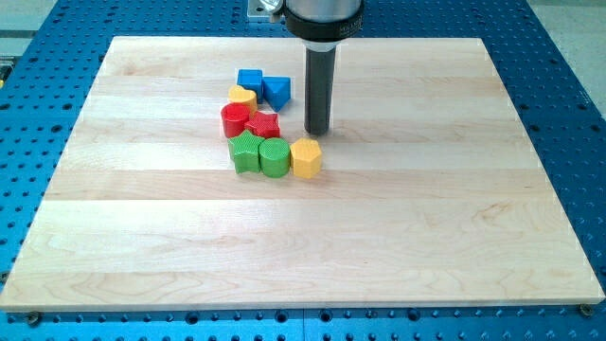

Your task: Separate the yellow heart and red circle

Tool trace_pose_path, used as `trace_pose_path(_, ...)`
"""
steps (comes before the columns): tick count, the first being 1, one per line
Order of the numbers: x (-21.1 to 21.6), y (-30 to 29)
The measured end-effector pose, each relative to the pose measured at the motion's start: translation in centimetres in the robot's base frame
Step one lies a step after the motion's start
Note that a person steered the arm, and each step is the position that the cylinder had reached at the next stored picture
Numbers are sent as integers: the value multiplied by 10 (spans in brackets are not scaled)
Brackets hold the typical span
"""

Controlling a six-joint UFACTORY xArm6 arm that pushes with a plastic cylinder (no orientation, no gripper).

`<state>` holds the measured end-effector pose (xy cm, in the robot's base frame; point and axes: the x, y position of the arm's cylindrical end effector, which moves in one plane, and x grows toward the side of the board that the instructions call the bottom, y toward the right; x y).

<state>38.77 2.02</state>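
While the yellow heart (242, 96) sat touching the red circle (234, 119) in the cluster, my tip (316, 132) stood apart to their right, beside the red star (264, 124), above the yellow hexagon (306, 157). I had no jaws, only a rod.

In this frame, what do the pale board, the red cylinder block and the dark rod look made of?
The pale rectangular board looks like wood with a matte finish: grain and plank seams show. The red cylinder block seems plastic or painted wood; its ridged top hints at moulded or printed plastic. The dark rod, ending at my tip right of the blocks, looks like smooth metal or plastic.
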Motion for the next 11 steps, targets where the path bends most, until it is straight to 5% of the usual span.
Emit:
trace_pose_path(3,0,-8)
trace_pose_path(5,1,-84)
trace_pose_path(8,1,-113)
trace_pose_path(11,-63,-142)
